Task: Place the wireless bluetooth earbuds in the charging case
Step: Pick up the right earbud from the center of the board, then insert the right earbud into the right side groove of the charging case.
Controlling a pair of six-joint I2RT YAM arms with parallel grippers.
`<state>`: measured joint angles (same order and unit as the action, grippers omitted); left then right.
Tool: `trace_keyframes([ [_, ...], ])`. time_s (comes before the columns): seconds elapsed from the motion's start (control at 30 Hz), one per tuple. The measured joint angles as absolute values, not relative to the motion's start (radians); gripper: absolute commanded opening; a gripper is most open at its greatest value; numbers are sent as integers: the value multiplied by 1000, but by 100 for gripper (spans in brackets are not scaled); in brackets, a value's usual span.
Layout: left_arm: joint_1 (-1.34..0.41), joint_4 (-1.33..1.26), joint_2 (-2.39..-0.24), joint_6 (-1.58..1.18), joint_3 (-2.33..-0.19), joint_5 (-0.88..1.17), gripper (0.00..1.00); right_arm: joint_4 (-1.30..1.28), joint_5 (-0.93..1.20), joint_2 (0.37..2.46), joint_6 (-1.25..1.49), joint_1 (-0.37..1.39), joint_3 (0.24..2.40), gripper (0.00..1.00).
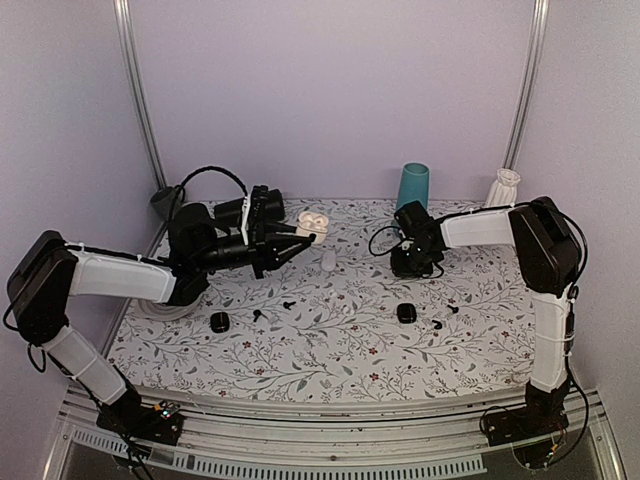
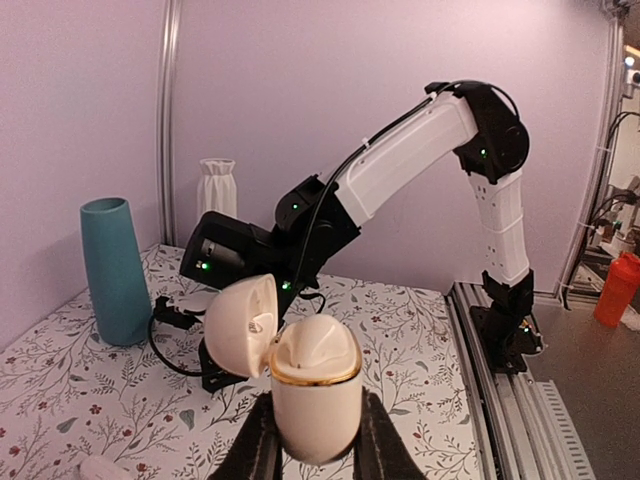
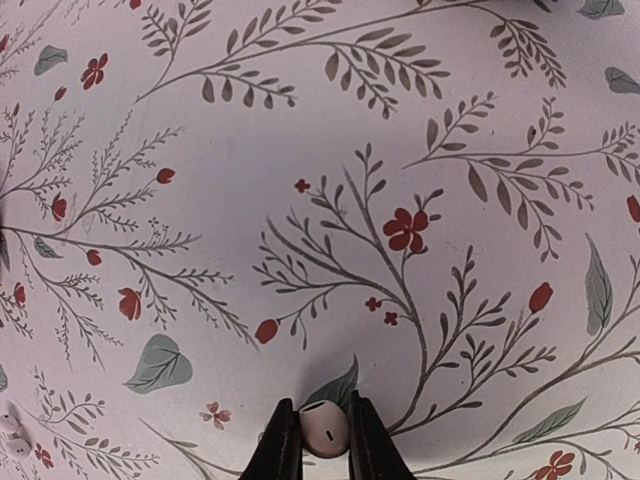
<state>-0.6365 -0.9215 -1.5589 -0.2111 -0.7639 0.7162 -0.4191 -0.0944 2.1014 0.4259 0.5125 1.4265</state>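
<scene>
My left gripper is shut on a white charging case and holds it above the table at the back left. In the left wrist view the case stands upright between the fingers, with its lid hinged open to the left. My right gripper points down at the table at the back right. In the right wrist view it is shut on a white earbud just above the floral cloth. A second white earbud lies on the cloth between the arms.
Two small black cases and several black earbuds lie on the floral cloth. A teal vase and a white vase stand at the back. Another small white piece shows at the left edge.
</scene>
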Motion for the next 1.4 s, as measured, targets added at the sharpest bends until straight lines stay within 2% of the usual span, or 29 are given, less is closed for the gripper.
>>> trace_keyframes([
  [0.6,-635,-844,-1691,-220,-858,693,0,-426,-163,1942,355,586,1385,12],
  [1.0,-580,-850,-1791,-276,-921,825,0,-470,-262,1729,279,730,1388,15],
  [1.4,-559,-893,-1854,-303,-953,958,0,-501,-352,1664,204,845,1446,16],
])
